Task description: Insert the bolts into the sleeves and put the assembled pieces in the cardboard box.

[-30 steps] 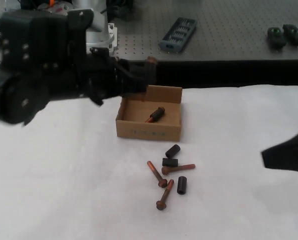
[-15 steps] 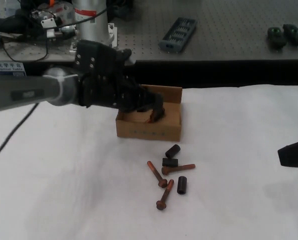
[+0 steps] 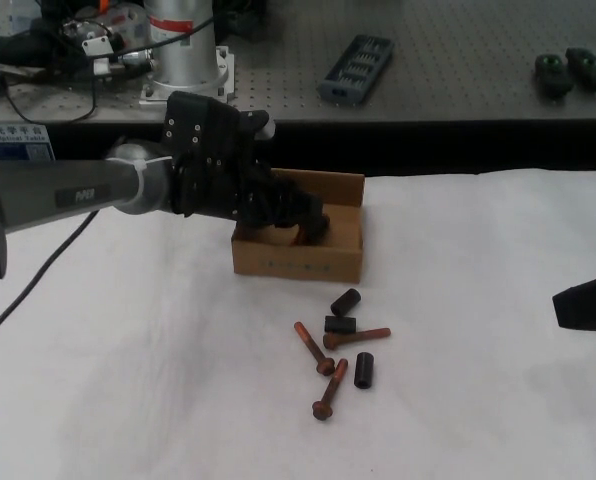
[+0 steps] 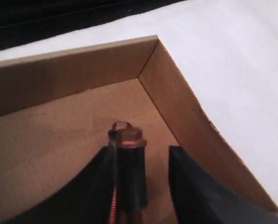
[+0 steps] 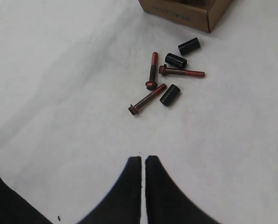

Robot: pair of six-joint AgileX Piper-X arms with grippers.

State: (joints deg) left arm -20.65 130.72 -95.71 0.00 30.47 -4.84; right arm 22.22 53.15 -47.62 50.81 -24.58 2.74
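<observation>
Left gripper (image 4: pixel 141 156): inside the box (image 4: pixel 185 112), jaws part open and gripping one of two assembled pieces (image 4: pixel 129 177). The fingers still hold the sleeved bolt between them. The piece is held just above the box floor near the corner, bolt head toward the back wall.

Right gripper (image 5: pixel 141 182): fingers all but together, a thin slit between them, holding nothing. It hangs over the cloth (image 3: pixel 128 400), well apart from the parts.

Loose stock: three bolts (image 3: pixel 314 347) and three sleeves (image 3: pixel 345 301), not yet joined, clustered at 6 o'clock of the box.

Judged risks:
- A lift with a finger dragging on the sleeve could pull the sleeve off the bolt.
- The far wall is just beside one finger. A sideways pull-out could catch it and shove the box toward the stock at 6 o'clock.
- Two sleeves lie touching or nearly touching a bolt. A careless pick there could scatter them.
</observation>
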